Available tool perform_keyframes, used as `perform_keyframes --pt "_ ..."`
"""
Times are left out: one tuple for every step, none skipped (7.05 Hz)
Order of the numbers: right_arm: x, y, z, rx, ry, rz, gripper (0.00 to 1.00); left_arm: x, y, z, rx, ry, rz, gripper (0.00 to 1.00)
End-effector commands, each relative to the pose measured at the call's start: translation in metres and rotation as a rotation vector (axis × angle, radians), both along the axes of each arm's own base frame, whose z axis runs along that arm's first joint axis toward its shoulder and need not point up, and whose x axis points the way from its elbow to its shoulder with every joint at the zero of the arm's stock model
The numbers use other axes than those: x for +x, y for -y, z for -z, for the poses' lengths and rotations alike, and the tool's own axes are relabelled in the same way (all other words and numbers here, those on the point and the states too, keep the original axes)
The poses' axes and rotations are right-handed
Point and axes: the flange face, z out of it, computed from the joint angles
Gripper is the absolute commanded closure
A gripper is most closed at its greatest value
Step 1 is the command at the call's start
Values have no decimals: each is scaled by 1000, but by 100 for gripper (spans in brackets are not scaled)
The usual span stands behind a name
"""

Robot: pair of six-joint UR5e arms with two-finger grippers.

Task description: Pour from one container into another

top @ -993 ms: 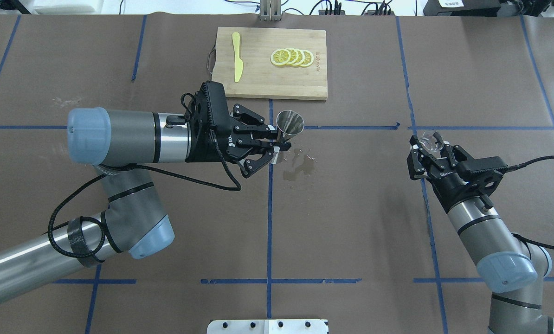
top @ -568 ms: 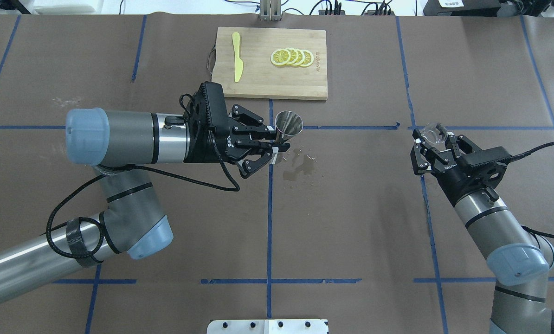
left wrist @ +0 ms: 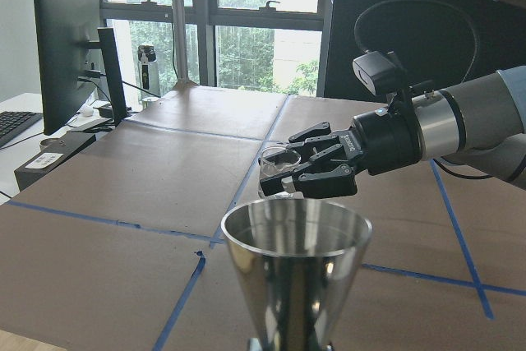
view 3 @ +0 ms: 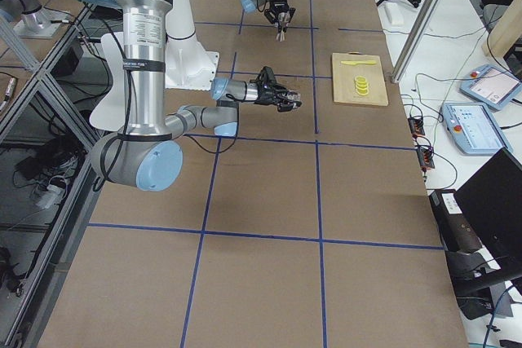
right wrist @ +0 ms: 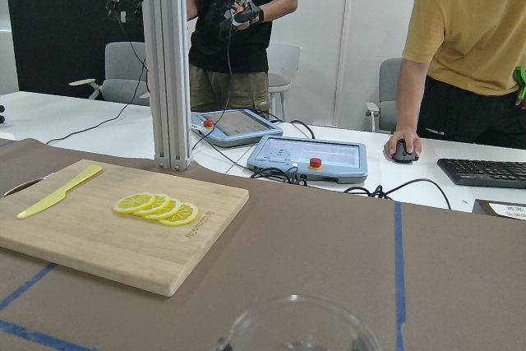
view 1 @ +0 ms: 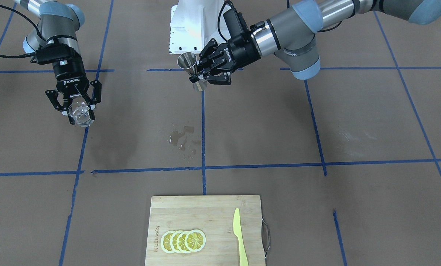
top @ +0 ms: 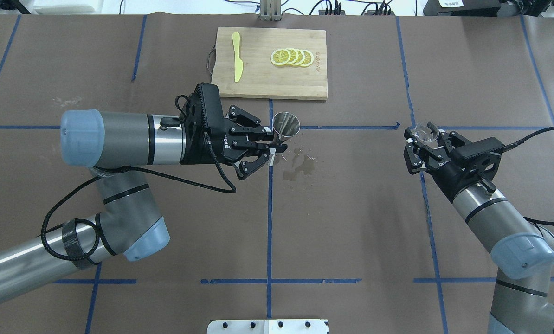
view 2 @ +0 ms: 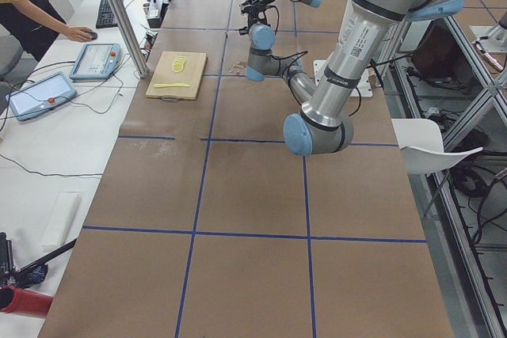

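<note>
The steel jigger (top: 286,125) hangs upright above the table's centre, held at its narrow waist by my left gripper (top: 278,143), which is shut on it. The front view shows the same jigger (view 1: 188,62) and left gripper (view 1: 196,75). In the left wrist view the jigger's open cone (left wrist: 296,260) fills the foreground. Off to the right, my right gripper (top: 424,137) is shut on the small clear glass tumbler (top: 424,131), lifted off the table and well apart from the jigger. That tumbler (view 1: 80,115) sits between the right gripper's (view 1: 79,111) fingers; only its rim (right wrist: 300,330) shows in the right wrist view.
A small puddle (top: 300,163) lies on the brown table cover just below the jigger. At the far edge a wooden cutting board (top: 258,83) carries lemon slices (top: 292,57) and a yellow knife (top: 236,55). People and control tablets are beyond the table.
My right gripper has carried the tumbler slightly farther from the robot and then slightly left. The left arm has drawn back a little to the left with the jigger.
</note>
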Motion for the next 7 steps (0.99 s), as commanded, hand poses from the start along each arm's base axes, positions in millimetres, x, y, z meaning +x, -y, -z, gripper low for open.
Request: perform_keyframes --pt "13 -8 67 -31 -64 36 100 1 0 -4 34 9 17 100" --pt "17 -11 79 -31 -55 58 100 2 2 -7 106 32 58 100" --pt "18 -13 86 -34 -55 75 100 3 4 -7 106 33 71 100" --pt "11 -12 114 -39 -60 87 100 3 4 -7 105 32 71 100" --pt "-9 -4 151 -52 -86 88 100 5 3 -7 103 35 69 100" --pt "-24 2 186 -60 -100 89 100 6 3 -8 102 36 69 100" --pt "-27 2 199 -59 -100 91 100 7 4 -10 100 40 69 100"
